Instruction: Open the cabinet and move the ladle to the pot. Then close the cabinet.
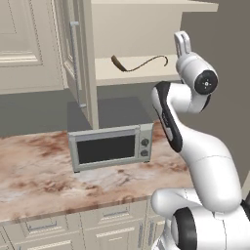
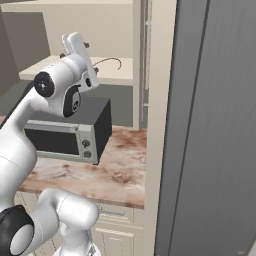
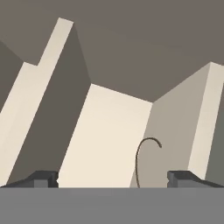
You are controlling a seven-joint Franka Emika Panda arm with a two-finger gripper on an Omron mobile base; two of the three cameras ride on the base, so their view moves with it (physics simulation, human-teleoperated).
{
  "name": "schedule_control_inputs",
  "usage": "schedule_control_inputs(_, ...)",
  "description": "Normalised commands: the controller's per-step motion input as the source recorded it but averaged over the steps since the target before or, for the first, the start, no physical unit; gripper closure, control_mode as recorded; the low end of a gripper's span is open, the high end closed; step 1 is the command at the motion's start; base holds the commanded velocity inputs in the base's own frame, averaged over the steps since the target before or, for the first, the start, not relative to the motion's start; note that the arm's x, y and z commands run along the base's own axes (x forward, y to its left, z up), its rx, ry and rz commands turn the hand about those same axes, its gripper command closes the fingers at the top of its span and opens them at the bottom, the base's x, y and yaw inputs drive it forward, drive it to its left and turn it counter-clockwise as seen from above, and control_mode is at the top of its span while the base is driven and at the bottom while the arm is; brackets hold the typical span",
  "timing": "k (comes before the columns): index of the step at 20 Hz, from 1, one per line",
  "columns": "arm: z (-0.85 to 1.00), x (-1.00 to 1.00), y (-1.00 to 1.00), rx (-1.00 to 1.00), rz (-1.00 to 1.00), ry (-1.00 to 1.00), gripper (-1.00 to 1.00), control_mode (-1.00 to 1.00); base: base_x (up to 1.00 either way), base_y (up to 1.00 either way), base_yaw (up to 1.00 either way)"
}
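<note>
Left base view: the cabinet (image 1: 78,53) stands with its door swung out toward the camera, grey bar handle (image 1: 74,46) on the door's face. The ladle (image 1: 139,64) lies on the lower cream shelf (image 1: 132,73), dark bowl to the left, thin curved handle running right. The claw (image 1: 182,43) is raised just right of the shelf's edge, apart from the ladle. Below, a grey toaster oven (image 1: 111,146) sits on the marbled counter (image 1: 34,171).

Right base view: the claw (image 2: 75,45) points upward in front of the shelf (image 2: 112,70); the ladle's handle (image 2: 110,60) shows behind it. The toaster oven (image 2: 67,135) rests on the counter (image 2: 115,175).

Hand view: both fingertips (image 3: 41,178) stand far apart, wide and empty. The ladle's curved handle (image 3: 142,157) rises between them, nearer the right one, not touched.
</note>
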Motion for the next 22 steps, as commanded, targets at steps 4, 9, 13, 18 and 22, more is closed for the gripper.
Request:
schedule_control_inputs(4, 0.12, 0.05, -0.05, 0.07, -0.09, 0.0, -1.0, -1.0, 0.0, 0.0, 0.0)
schedule_control_inputs(9, 0.09, 0.03, -0.05, 0.06, -0.04, 0.0, -1.0, -1.0, 0.0, 0.0, 0.0)
schedule_control_inputs(13, 0.0, 0.01, -0.11, 0.0, 0.0, 0.0, -1.0, -1.0, 0.0, 0.0, 0.0)
schedule_control_inputs(18, 0.0, 0.05, -0.25, 0.01, 0.0, 0.01, -1.0, -1.0, 0.0, 0.0, 0.0)
schedule_control_inputs(22, 0.0, 0.07, -0.28, 0.02, 0.0, 0.0, -1.0, -1.0, 0.0, 0.0, 0.0)
